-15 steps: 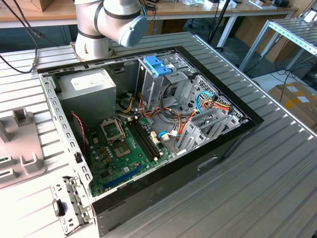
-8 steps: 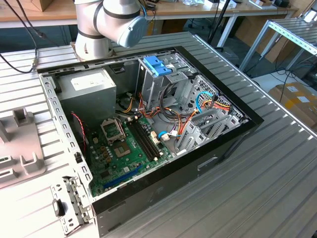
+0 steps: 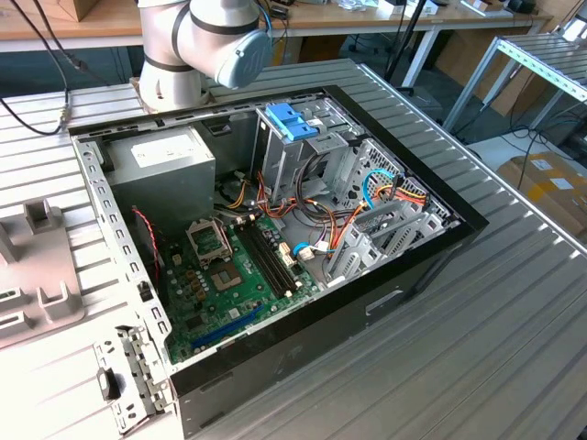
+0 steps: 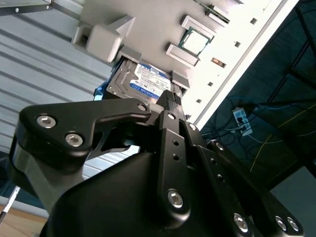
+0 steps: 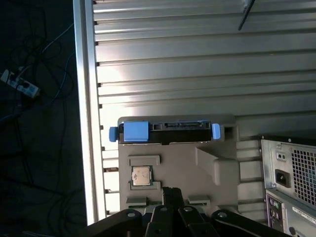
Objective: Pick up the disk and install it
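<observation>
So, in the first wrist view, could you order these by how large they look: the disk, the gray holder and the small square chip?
Largest to smallest:
1. gray holder
2. disk, seen edge-on, so it looks thin
3. square chip

Arm (image 3: 188,41): silver-grey round tubes w/ black rings at the joints, plus a pale blue-grey cap (image 3: 242,57) on one joint. Gripper (image 4: 170,98) in the second wrist view: matte black, angular flat link plates, silver round-head screws (image 4: 45,121) at the pivots, two slim black fingers (image 4: 166,114) w/ small screws along them.
</observation>
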